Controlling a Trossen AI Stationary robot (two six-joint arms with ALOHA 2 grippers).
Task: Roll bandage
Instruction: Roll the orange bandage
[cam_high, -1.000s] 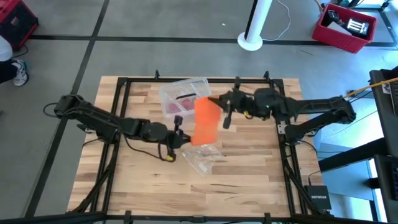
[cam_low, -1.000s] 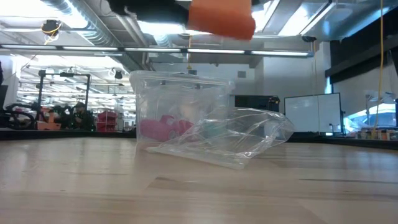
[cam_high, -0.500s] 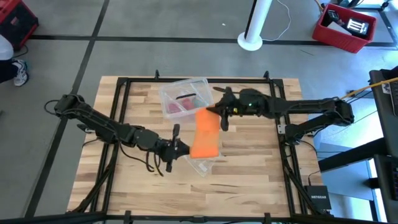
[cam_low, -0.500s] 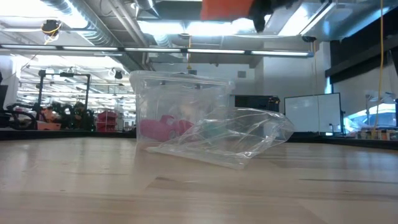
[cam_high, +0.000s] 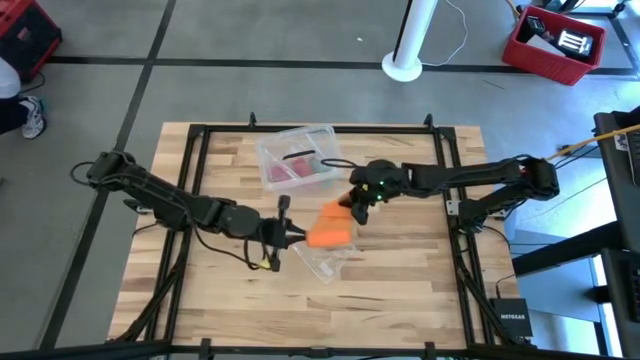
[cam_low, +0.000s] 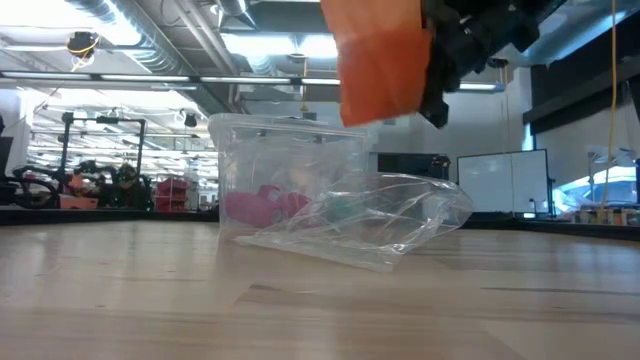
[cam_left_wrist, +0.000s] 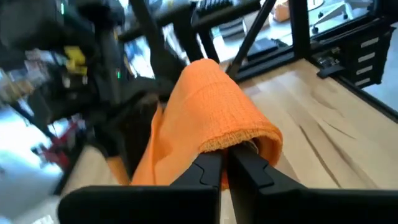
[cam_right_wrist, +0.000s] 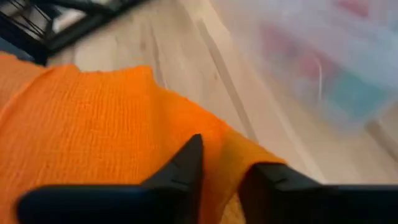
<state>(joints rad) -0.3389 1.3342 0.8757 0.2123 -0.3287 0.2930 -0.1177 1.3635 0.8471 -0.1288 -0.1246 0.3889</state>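
Observation:
The bright orange bandage (cam_high: 330, 224) hangs in the air between my two grippers, over the middle of the table; it also shows in the low view (cam_low: 382, 62). My left gripper (cam_high: 296, 235) is shut on its near-left end, and my right gripper (cam_high: 354, 203) is opening at its far-right end. The band sags and folds between them. My left gripper pinches the bandage's folded end edge (cam_left_wrist: 231, 142) between its two fingers, coming level from the table's left. The band arches up and over from the fingertips, clear of the table. My right gripper's two fingers are opening around the bandage's other end (cam_right_wrist: 217, 158), coming from the table's right, slanting down. The cloth spreads away from the fingers, slack and clear of the table.
A clear plastic box (cam_high: 296, 158) with red and green contents stands at the table's far middle. A crumpled clear wrapper (cam_high: 325, 258) lies on the wood just below the bandage. Black frame rails (cam_high: 188, 160) run around the table.
My right gripper has come down, closer to my left gripper. The bandage, a long flat strip a second ago, has slackened and bunched into a shorter fold. My left gripper has shifted a little toward the near edge.

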